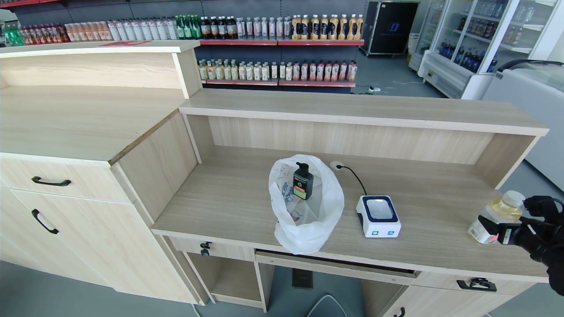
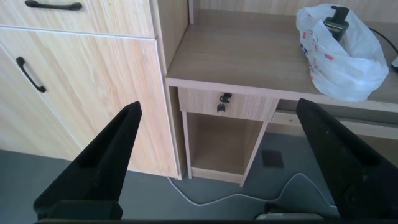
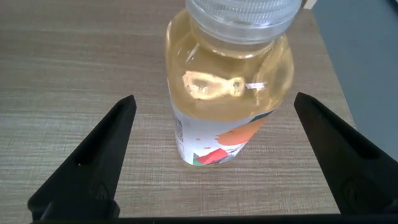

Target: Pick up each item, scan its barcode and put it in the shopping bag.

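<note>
The left gripper (image 2: 217, 106) hangs in front of the pale wood-grain counter (image 1: 229, 198). Its two black, wedge-shaped fingers are spread wide and hold nothing. On the counter top stands a thin, crinkled white plastic bag (image 1: 324, 215), mouth open, with a black pump bottle (image 1: 303, 181) upright inside. Just beside it sits a boxy white scanner (image 1: 378, 215) with a dark glass face. Near the counter's right end stands a round, clear plastic bottle (image 1: 495, 216) of yellow liquid. The right gripper (image 3: 214, 98) is spread wide, one finger on either side of it, not touching.
</note>
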### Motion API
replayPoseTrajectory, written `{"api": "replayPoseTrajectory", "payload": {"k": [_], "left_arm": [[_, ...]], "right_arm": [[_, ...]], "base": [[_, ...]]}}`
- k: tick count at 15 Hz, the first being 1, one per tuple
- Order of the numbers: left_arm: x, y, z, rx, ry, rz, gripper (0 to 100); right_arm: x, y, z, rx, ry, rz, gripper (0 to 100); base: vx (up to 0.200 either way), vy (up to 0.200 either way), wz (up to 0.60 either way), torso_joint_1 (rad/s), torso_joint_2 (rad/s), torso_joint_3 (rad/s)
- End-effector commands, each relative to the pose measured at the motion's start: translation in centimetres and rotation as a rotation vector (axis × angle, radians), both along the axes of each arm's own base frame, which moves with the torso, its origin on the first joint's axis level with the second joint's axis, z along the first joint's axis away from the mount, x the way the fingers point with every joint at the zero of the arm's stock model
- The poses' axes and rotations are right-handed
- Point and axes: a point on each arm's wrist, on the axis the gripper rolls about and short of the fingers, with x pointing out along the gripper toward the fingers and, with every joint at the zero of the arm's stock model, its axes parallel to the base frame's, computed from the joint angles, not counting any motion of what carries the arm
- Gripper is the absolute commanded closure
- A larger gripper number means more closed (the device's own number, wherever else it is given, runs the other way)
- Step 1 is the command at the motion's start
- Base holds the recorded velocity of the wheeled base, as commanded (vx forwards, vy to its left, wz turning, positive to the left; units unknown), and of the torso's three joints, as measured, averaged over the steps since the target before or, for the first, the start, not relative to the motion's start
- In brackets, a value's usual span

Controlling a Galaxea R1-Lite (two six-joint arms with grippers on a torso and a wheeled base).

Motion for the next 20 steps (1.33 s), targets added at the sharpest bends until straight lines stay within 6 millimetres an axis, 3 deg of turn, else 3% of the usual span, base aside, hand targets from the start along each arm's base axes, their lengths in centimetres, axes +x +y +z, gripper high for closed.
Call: {"api": "replayPoseTrajectory", "payload": {"k": [1,9,20], "left_arm": [[0.0,0.0,0.0,0.000,0.000,0.000,0],[0.0,0.0,0.0,0.000,0.000,0.000,0],[0.0,0.0,0.0,0.000,-0.002,0.000,0]], "right_arm": [[0.5,0.0,-0.6,0.001,0.004,0.005,0],[2.9,0.4,-1.8,-0.013,-0.010,0.032,0],[3.8,-0.1,-3.3,-0.050,-0.002,0.049,0]], "base": [[0.000,0.000,0.00,0.000,0.00,0.000],[0.000,0.000,0.00,0.000,0.00,0.000],[0.000,0.000,0.00,0.000,0.00,0.000]]}}
